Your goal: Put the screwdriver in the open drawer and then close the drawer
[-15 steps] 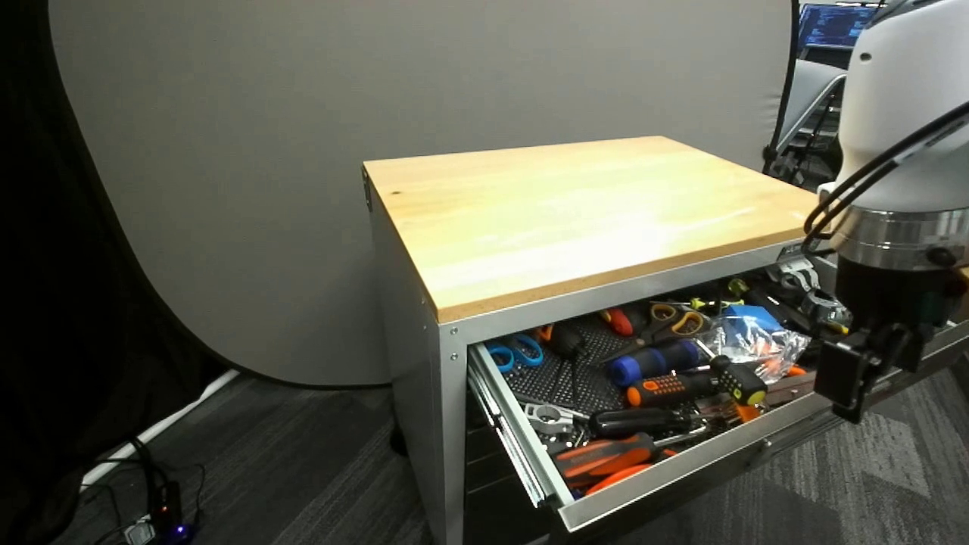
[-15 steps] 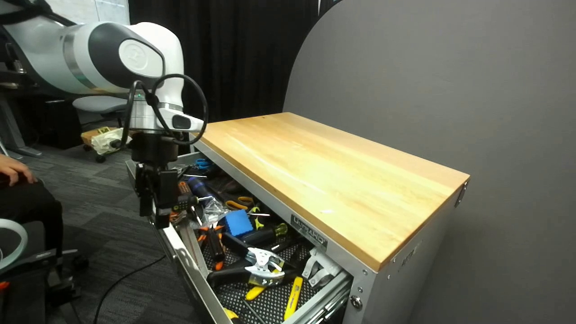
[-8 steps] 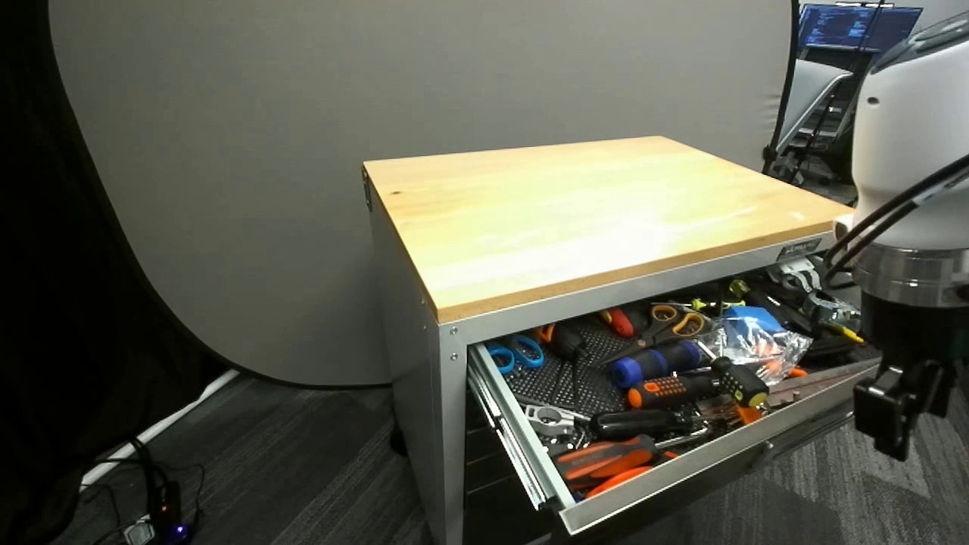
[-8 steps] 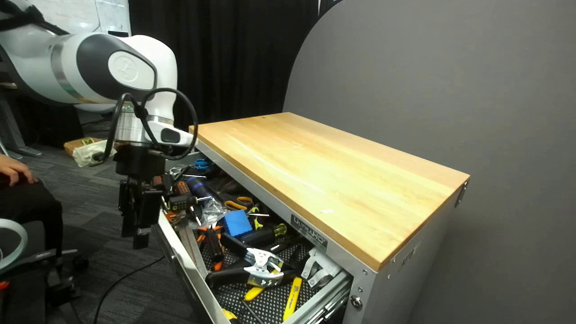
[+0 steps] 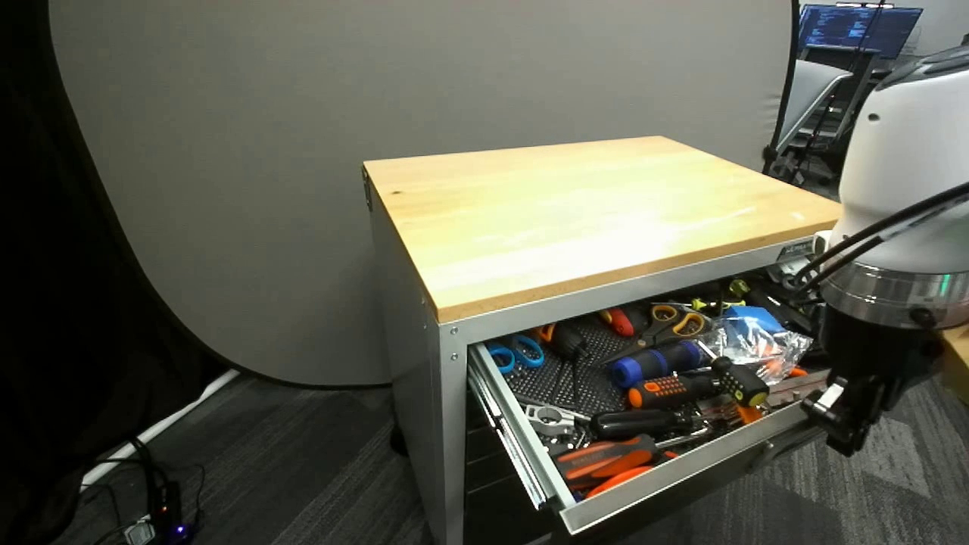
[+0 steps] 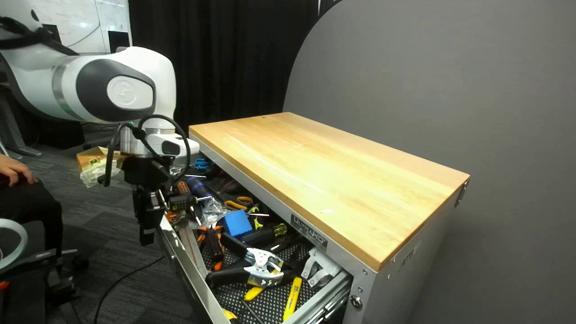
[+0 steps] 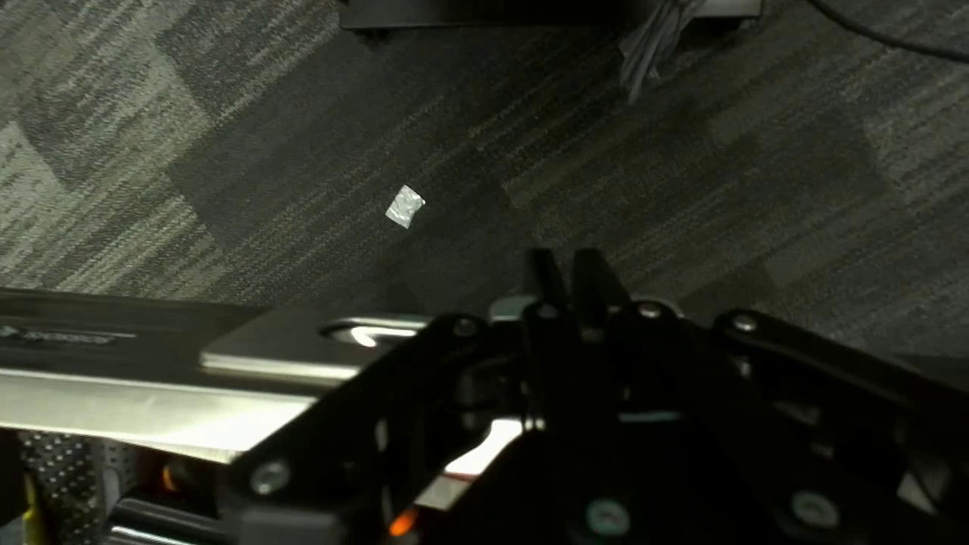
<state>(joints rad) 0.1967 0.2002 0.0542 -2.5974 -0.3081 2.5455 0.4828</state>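
Though messy, an open, smooth metal drawer (image 5: 681, 468)

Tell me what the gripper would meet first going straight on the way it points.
Probably the carpet: the gripper points down, seemingly just outside the drawer front. The handle sits near that line, though, and depth is unclear.

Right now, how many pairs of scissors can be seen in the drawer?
2, both in the drawer: the blue-handled scissors near its side rail, the orange-handled scissors near the plastic bag. More may be hidden.
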